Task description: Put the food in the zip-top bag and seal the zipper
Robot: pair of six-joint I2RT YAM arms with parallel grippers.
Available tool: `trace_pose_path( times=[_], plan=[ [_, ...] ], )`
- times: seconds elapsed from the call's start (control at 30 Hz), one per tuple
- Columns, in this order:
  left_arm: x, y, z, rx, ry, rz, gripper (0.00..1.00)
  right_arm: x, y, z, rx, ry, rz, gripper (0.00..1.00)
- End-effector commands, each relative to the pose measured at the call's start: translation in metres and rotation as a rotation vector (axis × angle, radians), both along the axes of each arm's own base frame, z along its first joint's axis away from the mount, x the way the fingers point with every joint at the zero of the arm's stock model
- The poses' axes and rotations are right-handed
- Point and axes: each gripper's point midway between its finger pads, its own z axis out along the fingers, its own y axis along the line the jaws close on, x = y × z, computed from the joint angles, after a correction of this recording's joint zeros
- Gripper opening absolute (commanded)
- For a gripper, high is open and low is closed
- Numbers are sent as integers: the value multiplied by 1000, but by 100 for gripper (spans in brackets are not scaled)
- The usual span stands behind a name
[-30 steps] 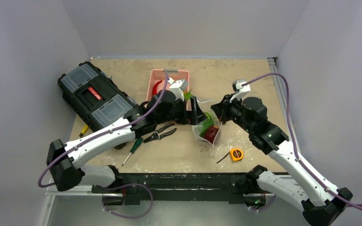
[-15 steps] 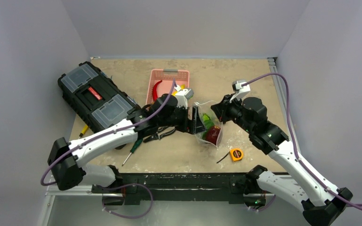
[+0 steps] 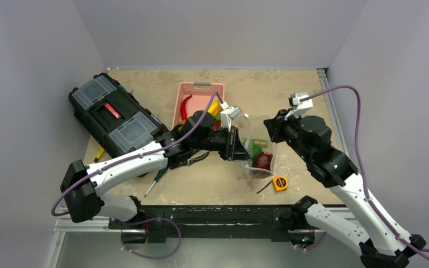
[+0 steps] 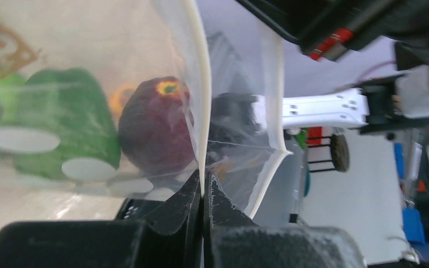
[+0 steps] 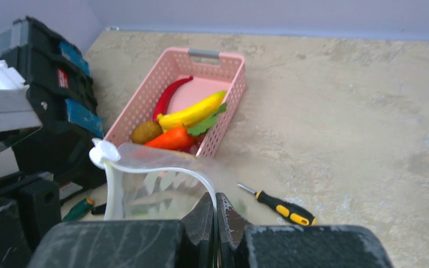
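The zip-top bag (image 3: pixel 258 146) hangs between both grippers with its mouth spread open. Inside lie a dark red fruit (image 4: pixel 153 128) and a green food piece (image 4: pixel 61 123). My left gripper (image 4: pixel 203 187) is shut on the near rim, where the whitish zipper (image 4: pixel 201 84) runs up from its tips. My right gripper (image 5: pixel 216 201) is shut on the opposite rim of the zipper (image 5: pixel 162 166). From above, the left gripper (image 3: pixel 236 144) is at the bag's left side and the right gripper (image 3: pixel 269 129) at its right. More food stays in the pink basket (image 5: pixel 232 84): banana (image 5: pixel 192 111), carrot (image 5: pixel 170 138), red chili (image 5: pixel 167 95).
A black toolbox (image 3: pixel 111 114) lies at the left. A green screwdriver (image 3: pixel 157 177) lies under the left arm. An orange tape measure (image 3: pixel 280 182) sits in front of the bag. A yellow-black screwdriver (image 5: pixel 282 206) lies right of the basket.
My left gripper has closed on the bag's rim. Both arms and the bag have shifted to the right, and the bag's mouth now stands wider open.
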Motion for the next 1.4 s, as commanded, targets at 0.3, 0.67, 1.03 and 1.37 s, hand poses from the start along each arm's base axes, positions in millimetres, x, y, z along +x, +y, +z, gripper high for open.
trace_pose_path(
  times=[0.3,0.67,1.03,1.37],
  plan=[
    [2,-12,9,-76,170,26,0,14,16,-33,-7,41,22,0],
    [16,12,19,38,-8,56,39,9,-7,-9,-22,-46,-45,0],
    [92,101,16,209,-207,278,70,13,-2,-14,-30,-35,-32,0],
    [180,129,-72,571,-68,385,72,11,-1,-16,-32,-30,-24,0]
  ],
)
